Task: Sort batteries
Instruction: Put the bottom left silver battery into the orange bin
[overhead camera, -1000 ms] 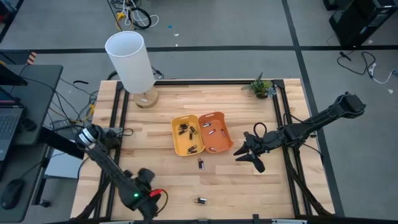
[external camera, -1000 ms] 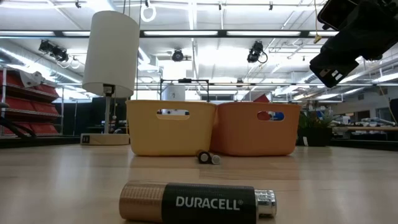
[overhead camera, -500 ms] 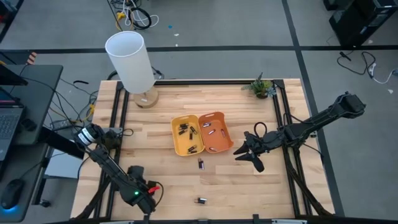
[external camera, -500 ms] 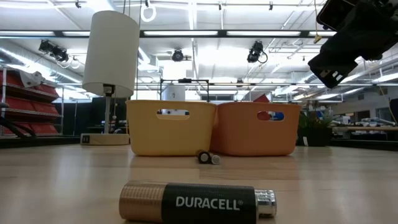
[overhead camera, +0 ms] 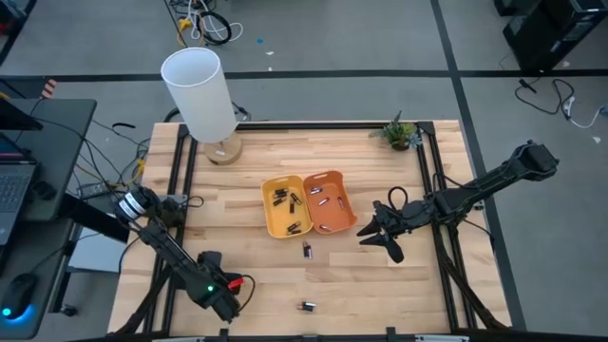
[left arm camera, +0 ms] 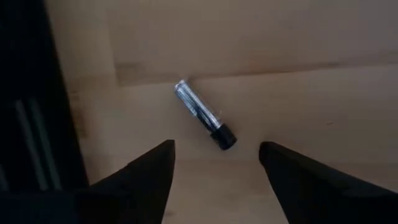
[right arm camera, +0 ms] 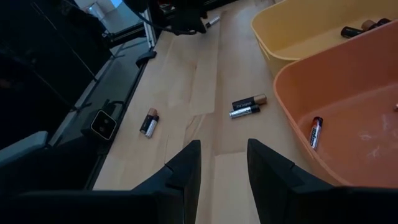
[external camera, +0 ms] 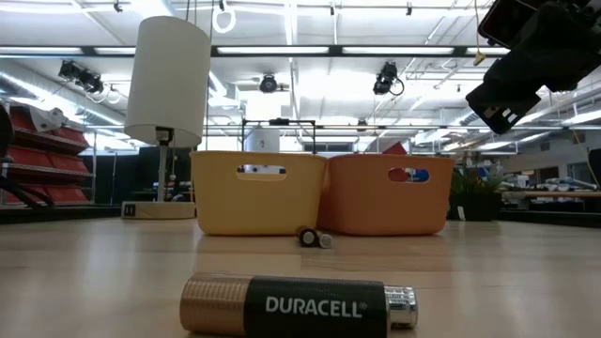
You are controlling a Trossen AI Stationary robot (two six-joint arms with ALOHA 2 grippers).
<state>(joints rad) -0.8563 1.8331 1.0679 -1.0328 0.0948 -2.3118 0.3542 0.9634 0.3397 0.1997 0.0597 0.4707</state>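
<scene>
A silvery battery (left arm camera: 204, 115) with one dark end lies flat on the wood at the table's near left. My left gripper (left arm camera: 216, 149) points down just over it, open, with a finger on either side of the dark end and touching nothing. In the high view this gripper (overhead camera: 225, 300) hides that battery. A copper-and-black battery (external camera: 300, 305) lies near the front edge. A pair of batteries (overhead camera: 307, 250) lies in front of the trays. The yellow tray (overhead camera: 269, 211) holds dark batteries, the orange tray (overhead camera: 344, 217) silvery ones. My right gripper (overhead camera: 378, 237) hangs open beside the orange tray.
A white lamp (overhead camera: 201, 95) on a wooden base stands at the far left. A small plant (overhead camera: 399, 131) sits at the far right corner. Black frame rails (overhead camera: 180, 171) run along the table's left and right sides. Bare wood lies between the trays and the front edge.
My left gripper has sunk toward the table at the near left and rolled about its own axis. My right arm and all batteries have kept still.
</scene>
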